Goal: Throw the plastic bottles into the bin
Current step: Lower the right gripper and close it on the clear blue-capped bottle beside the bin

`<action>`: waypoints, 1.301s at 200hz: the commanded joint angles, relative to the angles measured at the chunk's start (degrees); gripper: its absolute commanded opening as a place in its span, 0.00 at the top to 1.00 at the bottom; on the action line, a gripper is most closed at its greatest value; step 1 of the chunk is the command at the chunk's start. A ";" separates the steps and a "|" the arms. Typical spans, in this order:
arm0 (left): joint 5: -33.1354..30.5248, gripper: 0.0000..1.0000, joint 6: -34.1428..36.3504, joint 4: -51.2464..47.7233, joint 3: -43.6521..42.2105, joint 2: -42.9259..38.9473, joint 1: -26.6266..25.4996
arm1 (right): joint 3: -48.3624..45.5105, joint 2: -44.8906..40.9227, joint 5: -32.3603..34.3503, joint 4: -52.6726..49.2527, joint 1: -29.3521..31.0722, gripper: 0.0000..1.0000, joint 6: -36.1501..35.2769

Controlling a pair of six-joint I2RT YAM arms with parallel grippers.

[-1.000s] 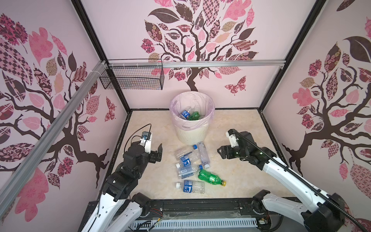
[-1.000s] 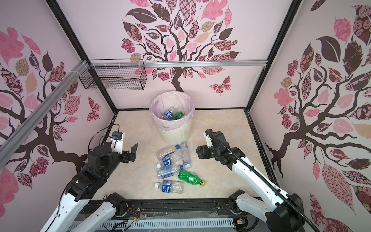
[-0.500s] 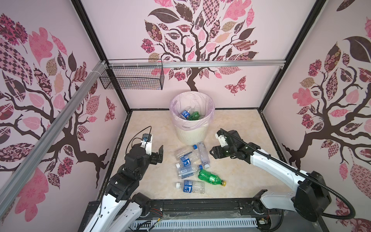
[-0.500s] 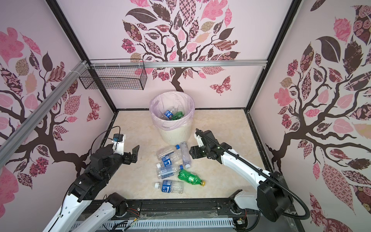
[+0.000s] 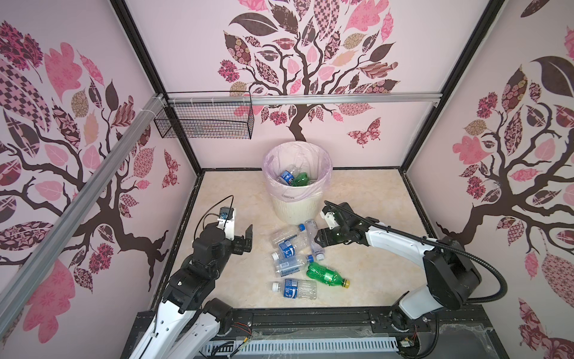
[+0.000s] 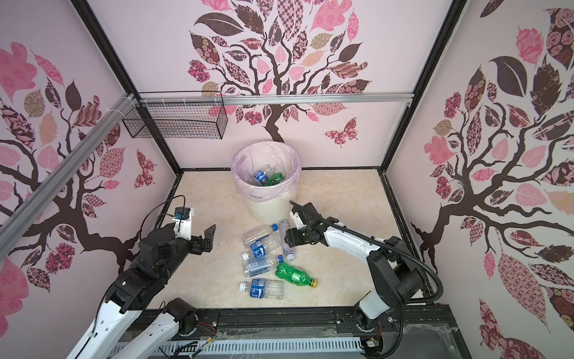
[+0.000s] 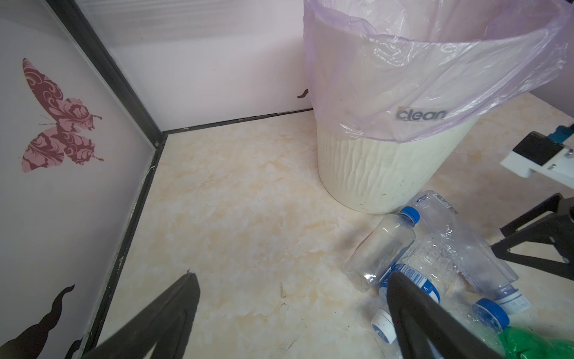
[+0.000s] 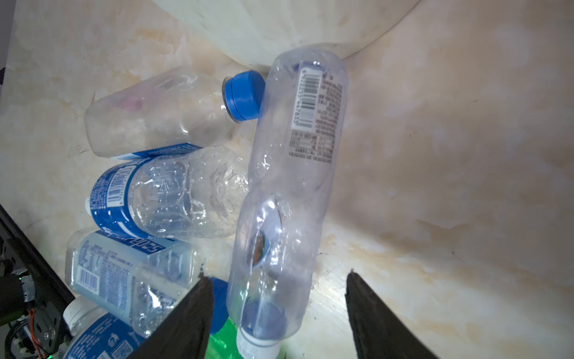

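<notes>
Several plastic bottles lie in a cluster on the floor in front of the bin (image 5: 296, 205) (image 7: 382, 174). They are clear ones with blue labels and one green bottle (image 5: 324, 275) with a yellow cap. Two more bottles (image 5: 292, 178) show inside the bin's pink bag. My right gripper (image 5: 320, 241) (image 8: 276, 275) is open and straddles the neck end of a long clear bottle (image 5: 313, 236) (image 8: 295, 155). A gap shows beside one finger. My left gripper (image 5: 240, 236) (image 7: 290, 276) hangs wide open left of the cluster and holds nothing.
A black wire basket (image 5: 205, 121) hangs on the rail at the back left. Patterned walls and black frame posts close in the floor on three sides. A black rail (image 5: 310, 317) runs along the front edge.
My right gripper has swung left from open floor to the bottle cluster and narrowed its jaws around the long clear bottle. The left arm has crept slightly toward the bottles.
</notes>
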 commanded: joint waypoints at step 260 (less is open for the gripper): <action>0.47 0.02 -0.96 0.74 -1.63 -0.56 0.24 | -0.88 6.83 16.89 5.10 0.51 0.53 2.02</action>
